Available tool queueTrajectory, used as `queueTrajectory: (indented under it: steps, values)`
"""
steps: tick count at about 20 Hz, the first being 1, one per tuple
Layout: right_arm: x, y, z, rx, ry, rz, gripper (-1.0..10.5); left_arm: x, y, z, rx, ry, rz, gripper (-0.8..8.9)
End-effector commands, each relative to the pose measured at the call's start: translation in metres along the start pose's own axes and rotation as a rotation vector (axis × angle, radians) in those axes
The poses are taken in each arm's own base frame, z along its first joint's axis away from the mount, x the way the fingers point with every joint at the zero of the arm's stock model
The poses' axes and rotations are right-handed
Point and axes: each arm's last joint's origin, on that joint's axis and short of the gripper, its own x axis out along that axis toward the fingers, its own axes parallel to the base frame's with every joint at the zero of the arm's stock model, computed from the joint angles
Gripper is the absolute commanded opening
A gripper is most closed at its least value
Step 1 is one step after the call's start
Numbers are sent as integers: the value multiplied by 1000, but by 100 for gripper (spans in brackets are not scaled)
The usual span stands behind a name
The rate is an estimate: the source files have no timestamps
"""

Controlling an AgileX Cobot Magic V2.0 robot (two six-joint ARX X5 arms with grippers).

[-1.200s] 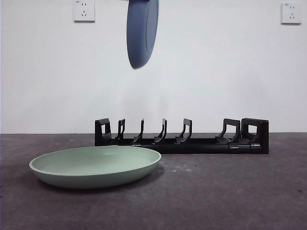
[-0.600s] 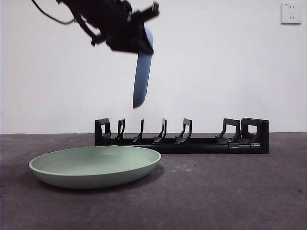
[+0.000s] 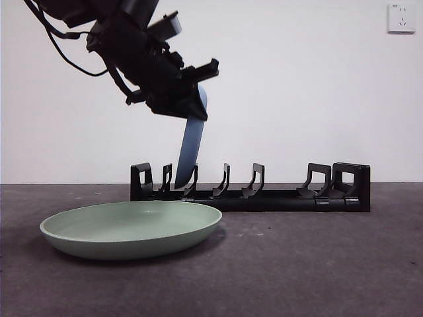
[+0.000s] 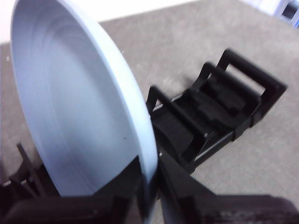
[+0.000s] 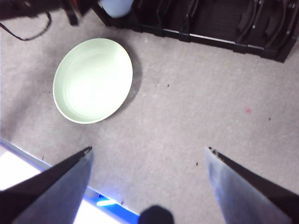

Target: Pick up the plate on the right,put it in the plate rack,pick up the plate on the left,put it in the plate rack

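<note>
My left gripper [image 3: 196, 100] is shut on the rim of a blue plate [image 3: 190, 155] and holds it on edge, nearly upright. The plate's lower edge dips among the prongs near the left end of the black plate rack [image 3: 277, 198]. The left wrist view shows the blue plate [image 4: 79, 102] close up, pinched in my left gripper [image 4: 149, 189], with the plate rack [image 4: 219, 107] right behind it. A pale green plate [image 3: 132, 228] lies flat on the table, in front of the rack's left end. My right gripper [image 5: 148, 150] hangs open and high over the table, with the green plate [image 5: 93, 80] and the rack [image 5: 215, 25] far below it.
The table is dark grey felt. Behind the rack stands a white wall with a socket [image 3: 401, 18] at the top right. A bright table edge [image 5: 28, 163] shows in the right wrist view. The rack's right-hand slots hold nothing.
The left arm has come down into the front view with the blue plate, lowering it from high above until its lower edge is among the rack's left prongs. The green plate has not moved.
</note>
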Motion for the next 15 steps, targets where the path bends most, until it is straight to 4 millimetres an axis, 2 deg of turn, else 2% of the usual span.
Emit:
queueTrajectory:
  steps: [1,8,13,15]
  values:
    - [2,0,-1,-9,-1,2,406,4,1,-3,-4,4,-3,-8]
    - [2,-1,0,-11,-6,2,406,5,5,-13,-11,97,90,-8]
    - [2,-1,0,-13,-9,2,406,4,3,-16,1,126,35,1]
    - [2,-1,0,-13,-9,2,406,4,2,-16,-3,132,-6,48]
